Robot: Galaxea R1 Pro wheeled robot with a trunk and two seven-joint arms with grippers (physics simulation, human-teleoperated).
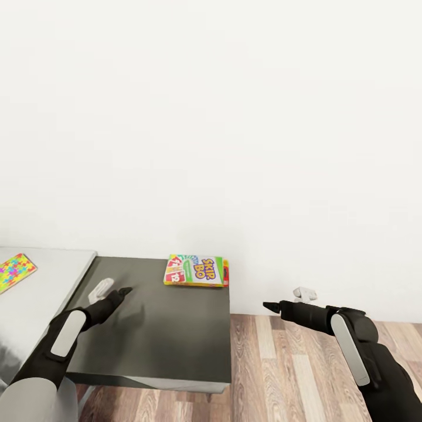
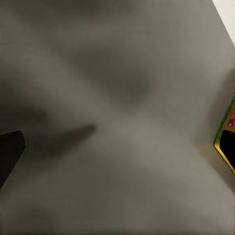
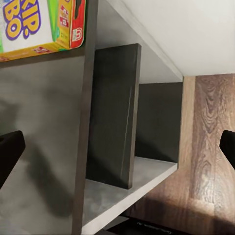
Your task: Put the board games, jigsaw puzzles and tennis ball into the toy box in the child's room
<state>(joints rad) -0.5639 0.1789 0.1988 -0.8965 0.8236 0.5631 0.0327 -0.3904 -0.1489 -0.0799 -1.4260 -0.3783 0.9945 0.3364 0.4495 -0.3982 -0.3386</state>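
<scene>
Facing a white wall, the robot is standing at the dark end of the tabletop [image 1: 152,334], w/ wood floor [image 1: 305,375] to its right. The Skip-Bo game box [image 1: 196,270] is lying flat at the far edge near the corner; a jigsaw puzzle box [image 1: 14,271] is sitting on the lighter section. Left tool [image 1: 125,291] is hovering over the dark top, right tool [image 1: 268,305] over the floor, fingers spread in its wrist view, holding nothing; left spread can't be told. Judged step: approaching to grab Skip-Bo; next move needs a reach fwd.
</scene>
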